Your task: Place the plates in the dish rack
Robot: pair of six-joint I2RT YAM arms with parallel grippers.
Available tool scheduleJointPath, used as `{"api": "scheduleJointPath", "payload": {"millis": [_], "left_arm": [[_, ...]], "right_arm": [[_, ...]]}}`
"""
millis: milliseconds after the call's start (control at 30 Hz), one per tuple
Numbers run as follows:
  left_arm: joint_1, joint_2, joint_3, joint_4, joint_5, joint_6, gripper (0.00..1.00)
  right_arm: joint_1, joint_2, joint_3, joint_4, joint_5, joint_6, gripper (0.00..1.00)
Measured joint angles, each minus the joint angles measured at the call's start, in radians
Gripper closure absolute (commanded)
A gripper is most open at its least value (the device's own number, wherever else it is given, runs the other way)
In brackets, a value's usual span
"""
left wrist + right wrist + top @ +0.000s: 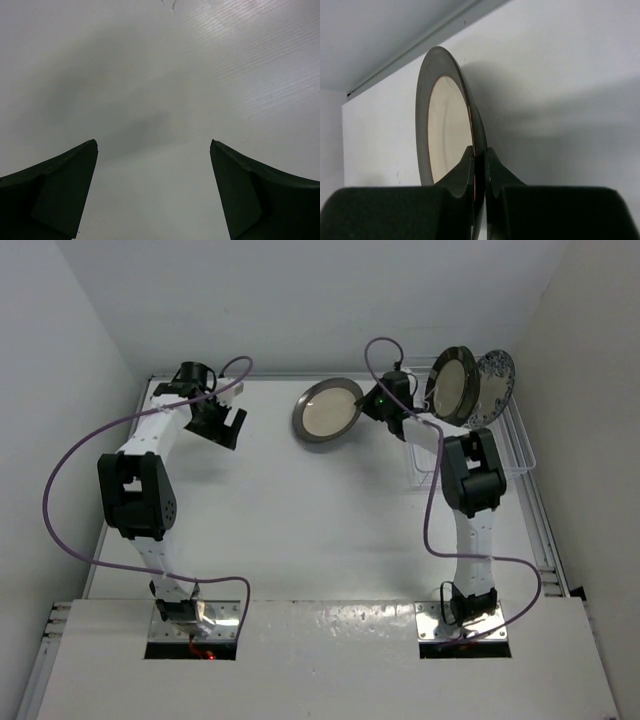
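Your right gripper [368, 408] was pinching the rim of a grey-rimmed cream plate [328, 410], just to the left of the dish rack [522, 450]. From the right wrist camera you saw that plate [445, 125] edge-on. Its cream face was turned to the left of the picture, and both fingers [462, 175] were pressed against either side of its grey rim, with no gap showing between pad and plate. From above, the plate was tilted with its face towards the overhead camera. You could not tell whether its lower edge touched the table [300, 520].

Two more plates stood on edge at the far end of the rack. One was a dark-rimmed cream plate [453, 385], on the side nearer the held plate. Just beyond it, on the rack's outer side, was a white-and-blue floral plate [493, 388]. They stood close together, but you could not tell whether they touched. Your right forearm crossed over the near-left part of the rack.

Your left gripper [222, 425] was far to the left of the rack, well apart from every plate. Its jaws were spread wide with nothing between them. Its wrist camera showed only bare white table between the two dark fingertips [65, 185].
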Motion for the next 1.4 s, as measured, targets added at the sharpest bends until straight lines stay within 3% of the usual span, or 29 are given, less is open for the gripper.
{"api": "scheduleJointPath", "payload": {"millis": [567,933,1200,1400], "left_arm": [[0.000,0.000,0.000,0.000,0.019,0.000,0.00],[0.000,0.000,0.000,0.000,0.056,0.000,0.00],[0.000,0.000,0.000,0.000,0.064,0.000,0.00],[0.000,0.000,0.000,0.000,0.074,0.000,0.00]], "right_arm": [[-0.196,-0.427,0.065,-0.106,-0.011,-0.438,1.00],[-0.549,-0.668,0.167,-0.186,0.093,-0.641,1.00],[-0.642,-0.728,0.163,-0.196,0.123,-0.735,1.00],[-0.643,-0.726,0.042,-0.164,0.077,-0.861,1.00]]}}
